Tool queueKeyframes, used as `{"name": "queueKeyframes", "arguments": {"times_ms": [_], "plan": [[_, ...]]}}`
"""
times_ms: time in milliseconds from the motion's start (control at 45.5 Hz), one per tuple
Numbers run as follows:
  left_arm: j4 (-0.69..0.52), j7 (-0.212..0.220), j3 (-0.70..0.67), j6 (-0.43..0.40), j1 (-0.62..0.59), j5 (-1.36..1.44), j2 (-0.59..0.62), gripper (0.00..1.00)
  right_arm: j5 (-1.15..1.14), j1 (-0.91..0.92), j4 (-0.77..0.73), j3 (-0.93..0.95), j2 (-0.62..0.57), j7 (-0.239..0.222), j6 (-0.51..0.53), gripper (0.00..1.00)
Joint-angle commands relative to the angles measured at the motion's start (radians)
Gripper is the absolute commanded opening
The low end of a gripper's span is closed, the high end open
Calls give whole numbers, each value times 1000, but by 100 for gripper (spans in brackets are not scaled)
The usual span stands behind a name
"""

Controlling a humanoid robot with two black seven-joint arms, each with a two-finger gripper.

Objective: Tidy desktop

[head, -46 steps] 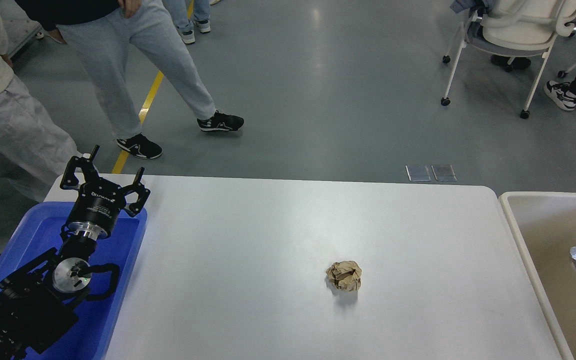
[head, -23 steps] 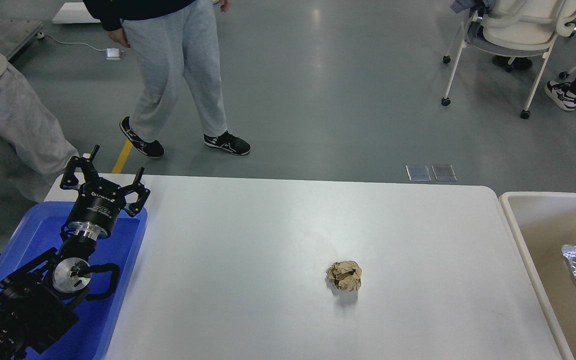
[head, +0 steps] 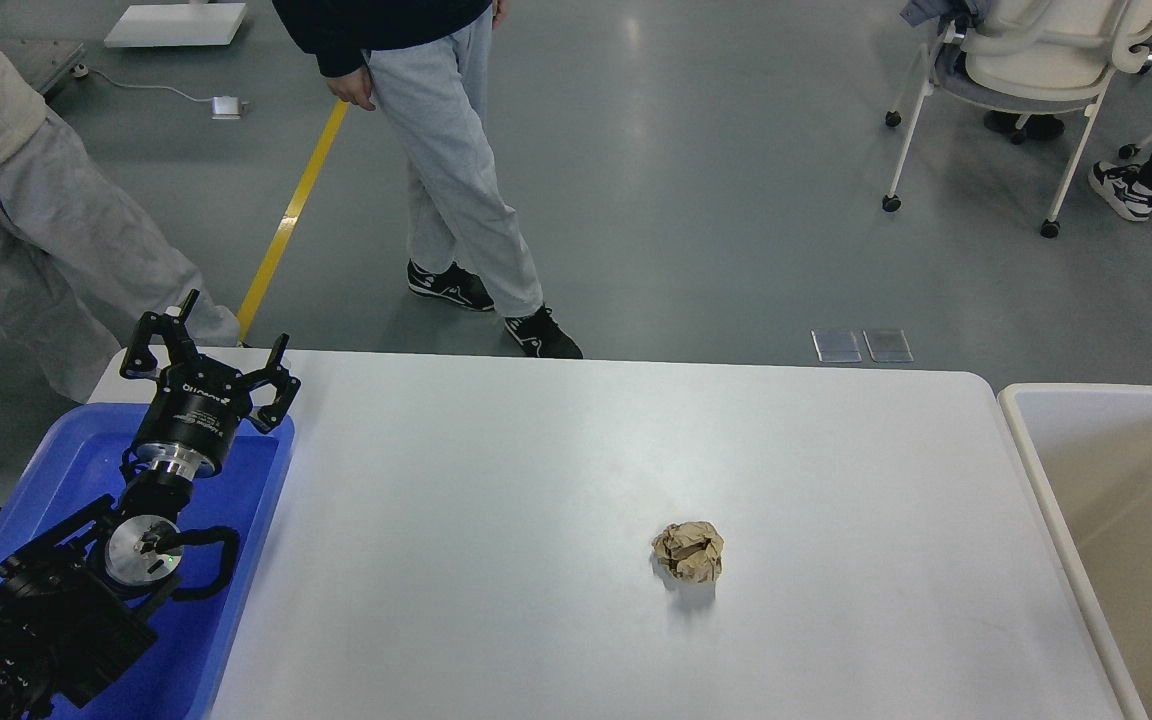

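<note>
The crumpled brown paper ball (head: 689,551) lay lower-centre on the white counter (head: 536,480), looking light and crushable, best pinched across its middle; the left hand (head: 208,352), fingers apart, hovered at left.

This looks like a robotics lab or test hall. Beyond the white desktop (head: 556,480) stretches a smooth grey floor (head: 716,180) with a yellow line (head: 291,205). Past the desktop's far right corner stands a wheeled office chair (head: 1026,70), and people (head: 446,130) stand beyond its far left edge.
</note>
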Motion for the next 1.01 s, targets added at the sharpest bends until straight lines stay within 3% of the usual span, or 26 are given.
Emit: {"name": "queueKeyframes", "arguments": {"times_ms": [0,286,484,615,769,989], "plan": [[0,-1,0,1,1,0,0,100,0,3,-1,-2,-5,0,-3,79],[0,0,0,1,0,0,0,100,3,4,6,47,-3,1,-1,80],[0,-1,0,1,0,0,0,100,5,32,63,253,-64,9,37,80],[0,-1,0,1,0,0,0,100,2,32,172,345,-129,24,109,80],[0,-1,0,1,0,0,0,100,-4,13,302,475,-192,81,149,81],[0,-1,0,1,0,0,0,100,-84,-74,478,816,-201,82,246,89]]}}
